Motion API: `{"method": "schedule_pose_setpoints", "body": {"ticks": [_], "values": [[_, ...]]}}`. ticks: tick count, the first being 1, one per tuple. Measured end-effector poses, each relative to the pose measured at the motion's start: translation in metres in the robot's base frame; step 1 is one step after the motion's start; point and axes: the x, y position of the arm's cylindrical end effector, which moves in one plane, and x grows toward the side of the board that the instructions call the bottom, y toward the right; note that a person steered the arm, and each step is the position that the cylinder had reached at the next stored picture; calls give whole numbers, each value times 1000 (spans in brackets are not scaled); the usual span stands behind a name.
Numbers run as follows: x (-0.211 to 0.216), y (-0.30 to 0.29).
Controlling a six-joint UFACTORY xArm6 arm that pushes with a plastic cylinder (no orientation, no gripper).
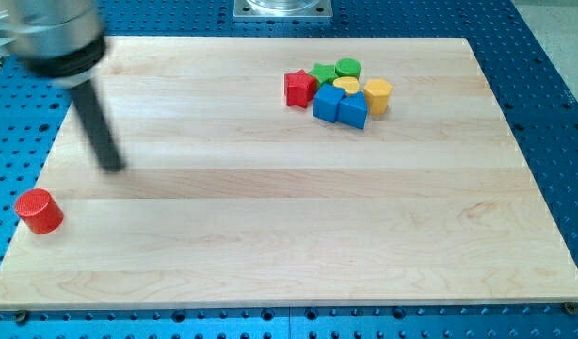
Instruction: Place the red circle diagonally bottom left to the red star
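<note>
The red circle (39,210), a short red cylinder, stands near the board's left edge at the view's lower left. The red star (299,88) sits at the view's upper middle right, at the left end of a tight cluster of blocks. My tip (114,168) is moving over the board at the view's left, above and to the right of the red circle and apart from it. The rod slants up to the blurred arm head at the view's top left.
Cluster beside the red star: a green star (323,72), a green cylinder (347,68), a yellow heart-like block (345,86), a yellow hexagonal block (377,95), two blue blocks (328,103) (352,110). The wooden board (289,235) lies on a blue perforated table.
</note>
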Motion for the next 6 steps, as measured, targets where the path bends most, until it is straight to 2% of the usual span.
{"method": "schedule_pose_setpoints", "body": {"ticks": [1,2,3,4,5,6], "values": [[16,-47],[44,-39],[53,-2],[12,83],[1,15],[39,-46]]}}
